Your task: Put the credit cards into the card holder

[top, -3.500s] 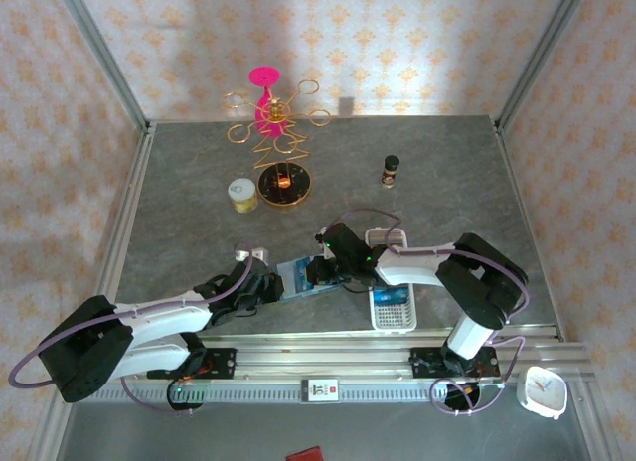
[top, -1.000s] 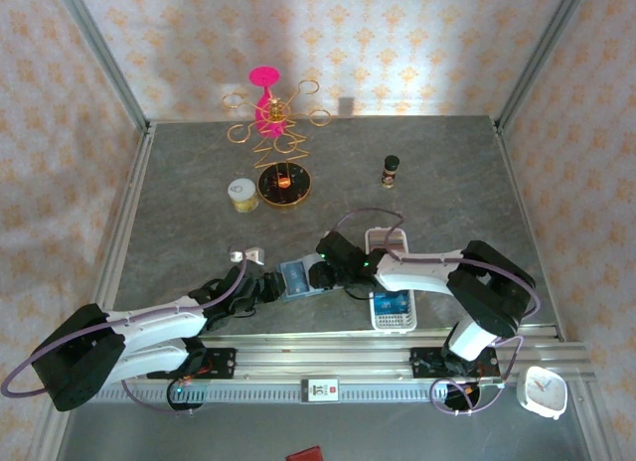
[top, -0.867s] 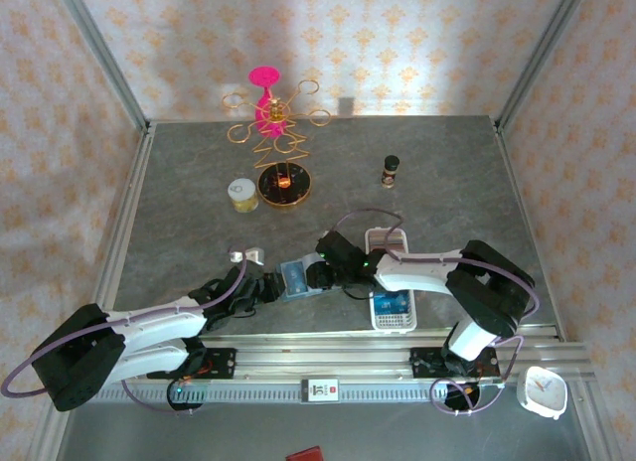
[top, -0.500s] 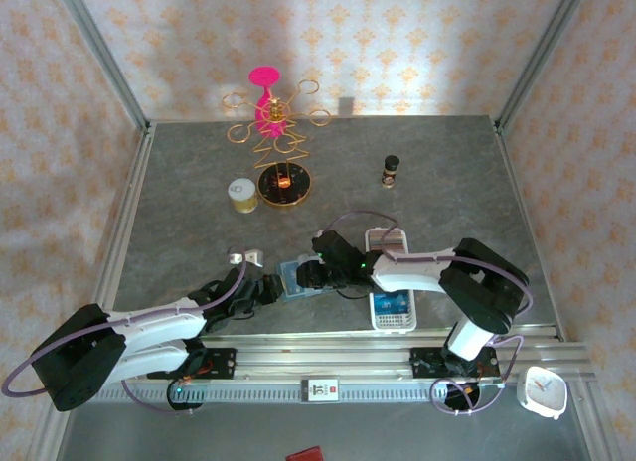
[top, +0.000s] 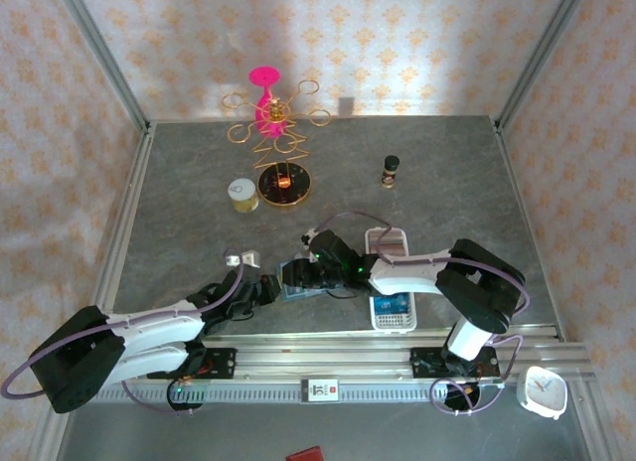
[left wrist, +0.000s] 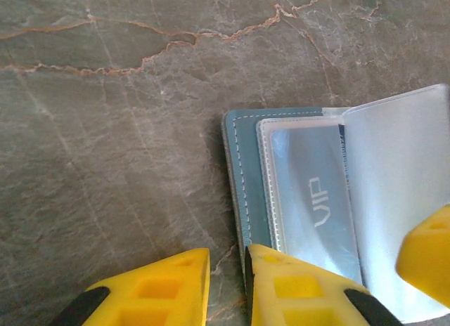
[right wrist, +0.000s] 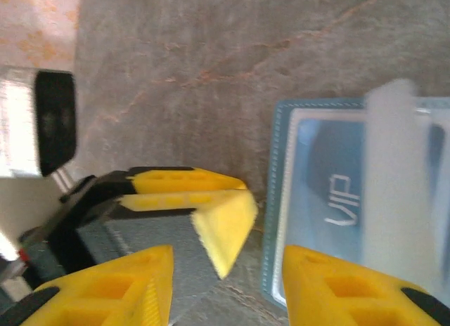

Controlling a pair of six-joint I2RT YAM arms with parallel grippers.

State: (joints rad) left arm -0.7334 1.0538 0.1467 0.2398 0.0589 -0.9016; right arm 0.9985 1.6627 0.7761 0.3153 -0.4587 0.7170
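Open card holder flat on the table, flanked by both grippers.

Teal cover with a pale stitched rim, and a clear glossy sleeve over a greyish credit card lettered VIP, one clear leaf lifted. Underneath, a matt grey stone-look table veined in rust. From above, both arms stretched low and inward, wrists nearly meeting. At the holder's near-left corner, the left gripper, yellow pocketed fingers drawn to a slim gap; nipping the cover's edge or not, cannot tell. Straddling that same edge, the right gripper, about half open, one fingertip over the sleeve. From the wrists, lettering and stitching. From above, off to the right gripper's right, a white slotted tray with a bright blue card in it.
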